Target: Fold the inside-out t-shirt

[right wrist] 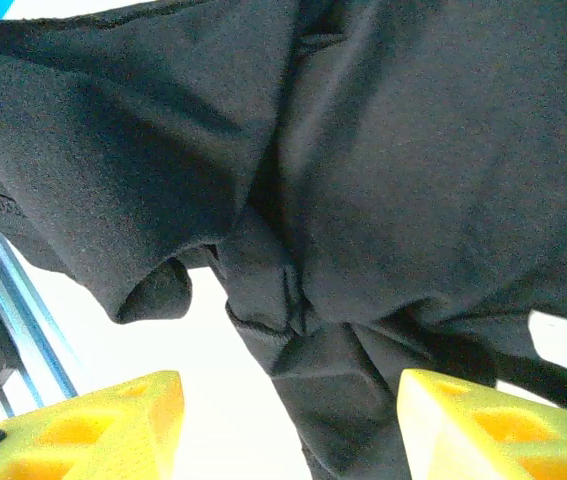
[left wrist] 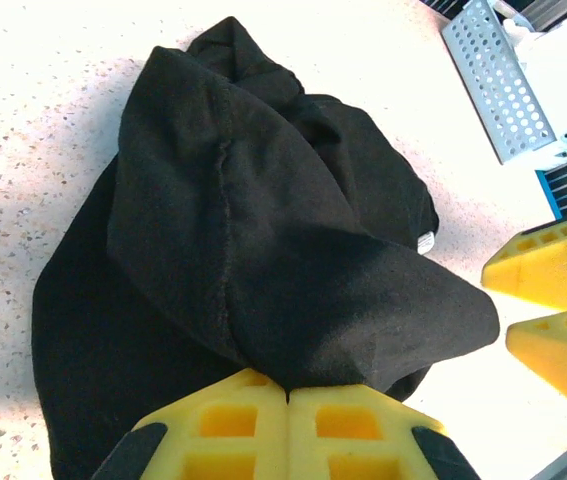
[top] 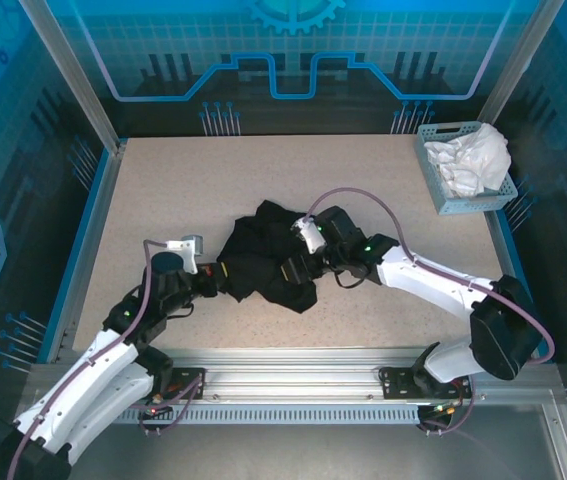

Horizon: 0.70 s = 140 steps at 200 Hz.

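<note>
Inside-out t-shirt sits bunched in a dark heap on the speckled surface, well apart from the basket and to its near left. The basket is perforated and holds a white cloth garment. Left gripper is at the shirt edge turned away from the basket. Right gripper is low over the heap, its arm reaching in from the basket's side.

Left wrist view: left gripper has its yellow fingers pressed flat together with no gap. A raised fold of the t-shirt runs down to their tips and looks pinched there. The rest of the shirt is spread in rumpled layers on the surface. A seam line runs down the lifted fold, and a small white tag shows at the edge facing the basket. The white cloth garment shows above the basket's wall. The right gripper sits just beside the shirt on the basket side, its two yellow fingers apart.

Right wrist view: right gripper has its fingers standing well apart, closed on nothing. Folds of the t-shirt hang just ahead, and one twisted strand drops into the gap. It is not clear whether the strand touches either finger.
</note>
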{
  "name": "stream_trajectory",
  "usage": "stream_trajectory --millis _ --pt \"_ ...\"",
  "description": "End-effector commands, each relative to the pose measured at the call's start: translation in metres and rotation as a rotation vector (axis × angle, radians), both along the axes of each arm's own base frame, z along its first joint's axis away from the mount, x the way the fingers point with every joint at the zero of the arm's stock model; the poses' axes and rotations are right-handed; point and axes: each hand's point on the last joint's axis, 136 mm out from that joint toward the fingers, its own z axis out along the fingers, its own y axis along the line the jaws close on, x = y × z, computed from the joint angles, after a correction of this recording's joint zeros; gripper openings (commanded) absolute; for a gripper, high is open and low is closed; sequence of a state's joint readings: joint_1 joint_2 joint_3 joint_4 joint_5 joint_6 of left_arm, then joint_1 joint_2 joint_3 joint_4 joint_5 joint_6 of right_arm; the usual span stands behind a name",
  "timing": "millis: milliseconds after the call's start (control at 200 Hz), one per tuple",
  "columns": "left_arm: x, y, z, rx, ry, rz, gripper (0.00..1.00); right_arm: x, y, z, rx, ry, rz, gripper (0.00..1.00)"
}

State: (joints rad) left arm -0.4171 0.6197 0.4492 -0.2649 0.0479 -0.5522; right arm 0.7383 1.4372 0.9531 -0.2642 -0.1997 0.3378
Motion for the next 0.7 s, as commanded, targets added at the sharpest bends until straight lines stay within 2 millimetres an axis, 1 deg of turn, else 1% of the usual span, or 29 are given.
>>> stream_trajectory --millis 0,90,150,170,215,240,260,290,325,355,405,420,425,430,500,540,565,625,630,635,665,670,685,695 --pt "0.003 0.003 0.018 -0.040 -0.021 0.029 0.00 -0.005 0.028 -0.016 0.074 0.031 0.046 0.59" --pt "0.004 0.003 0.019 -0.045 -0.021 0.036 0.00 -0.006 0.045 -0.033 0.091 0.066 0.065 0.57" --pt "0.004 0.004 0.019 -0.045 -0.021 0.042 0.00 -0.007 0.057 -0.039 0.118 0.099 0.081 0.52" --pt "0.005 0.005 0.019 -0.043 -0.021 0.046 0.00 -0.007 0.060 -0.040 0.121 0.107 0.086 0.47" --pt "0.006 0.007 0.021 -0.040 -0.026 0.056 0.00 -0.005 0.062 -0.042 0.108 0.114 0.084 0.25" --pt "0.007 0.009 0.024 -0.039 -0.030 0.068 0.00 -0.002 0.059 -0.040 0.090 0.104 0.074 0.15" --pt "0.007 0.010 0.027 -0.039 -0.035 0.076 0.00 0.001 0.055 -0.036 0.072 0.088 0.066 0.10" --pt "0.009 0.013 0.033 -0.039 -0.042 0.090 0.00 0.006 0.047 -0.027 0.049 0.058 0.049 0.05" --pt "0.011 0.016 0.043 -0.041 -0.062 0.104 0.00 0.012 0.035 -0.009 0.038 0.008 0.031 0.01" --pt "0.012 0.019 0.054 -0.045 -0.085 0.117 0.00 0.018 0.024 0.010 0.039 -0.039 0.014 0.00" --pt "0.016 0.022 0.077 -0.055 -0.140 0.136 0.00 0.024 0.007 0.050 0.050 -0.128 -0.001 0.00" --pt "0.017 0.024 0.081 -0.057 -0.152 0.144 0.00 0.026 0.002 0.065 0.058 -0.163 -0.006 0.00" --pt "0.017 0.024 0.084 -0.059 -0.160 0.147 0.00 0.028 -0.001 0.073 0.059 -0.181 -0.012 0.00" --pt "0.017 0.025 0.087 -0.061 -0.166 0.151 0.00 0.028 -0.001 0.073 0.059 -0.181 -0.012 0.00" --pt "0.021 0.029 0.125 -0.090 -0.258 0.175 0.00 0.033 -0.024 0.137 0.085 -0.332 -0.037 0.00" --pt "0.022 0.032 0.149 -0.107 -0.310 0.192 0.00 0.035 -0.037 0.169 0.094 -0.412 -0.062 0.00" --pt "0.023 0.034 0.165 -0.118 -0.345 0.203 0.00 0.035 -0.044 0.194 0.108 -0.469 -0.076 0.00" --pt "0.023 0.039 0.199 -0.134 -0.420 0.230 0.00 0.039 -0.066 0.238 0.130 -0.572 -0.128 0.00" --pt "0.023 0.040 0.202 -0.135 -0.427 0.233 0.00 0.039 -0.070 0.245 0.134 -0.586 -0.138 0.00" --pt "0.022 0.041 0.205 -0.136 -0.433 0.235 0.00 0.039 -0.070 0.245 0.134 -0.586 -0.138 0.00" --pt "0.022 0.043 0.221 -0.140 -0.468 0.248 0.00 0.040 -0.081 0.264 0.150 -0.626 -0.166 0.00" --pt "0.022 0.044 0.224 -0.139 -0.473 0.250 0.00 0.042 -0.083 0.264 0.146 -0.628 -0.175 0.00" --pt "0.022 0.045 0.231 -0.140 -0.487 0.256 0.00 0.040 -0.089 0.278 0.162 -0.657 -0.185 0.00" --pt "0.022 0.046 0.235 -0.139 -0.496 0.260 0.00 0.039 -0.091 0.283 0.165 -0.668 -0.191 0.00"
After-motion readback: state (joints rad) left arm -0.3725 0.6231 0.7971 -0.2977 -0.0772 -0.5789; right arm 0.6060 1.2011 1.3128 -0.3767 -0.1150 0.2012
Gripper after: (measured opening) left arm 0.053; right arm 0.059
